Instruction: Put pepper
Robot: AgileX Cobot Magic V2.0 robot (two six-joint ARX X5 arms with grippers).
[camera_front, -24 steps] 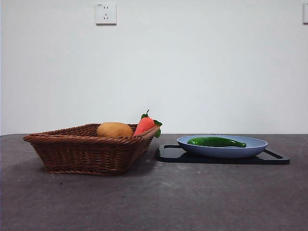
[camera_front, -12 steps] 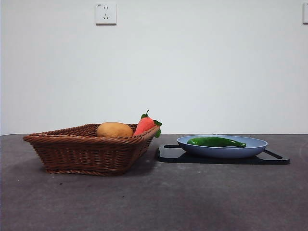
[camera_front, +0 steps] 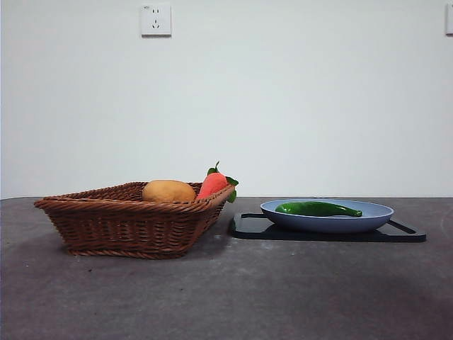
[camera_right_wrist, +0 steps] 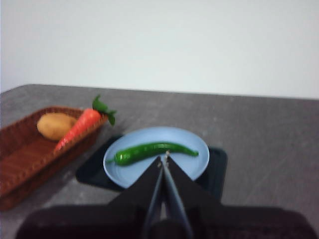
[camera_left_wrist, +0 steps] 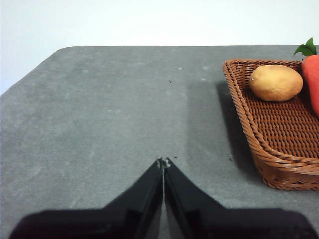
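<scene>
A: Where was the pepper [camera_front: 318,209]?
B: It lay in the blue plate [camera_front: 375,219] on the black tray [camera_front: 407,234], beside the basket [camera_front: 127,223] (potato [camera_front: 168,191] and carrot [camera_front: 213,184] inside).
A: The claws?
B: The right gripper [camera_right_wrist: 163,158] was clenched empty near the plate; the left gripper [camera_left_wrist: 163,162] was clenched over bare table [camera_left_wrist: 99,109].

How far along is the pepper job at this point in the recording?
Nothing looks done yet. The long glossy dark-green pepper lies on the pale blue plate, which sits on a black tray. Neither arm holds anything: the right end effector is shut, pointing toward the pepper; the left end effector is shut over bare table beside the brown wicker basket. Grasping and placing the pepper remain.
</scene>
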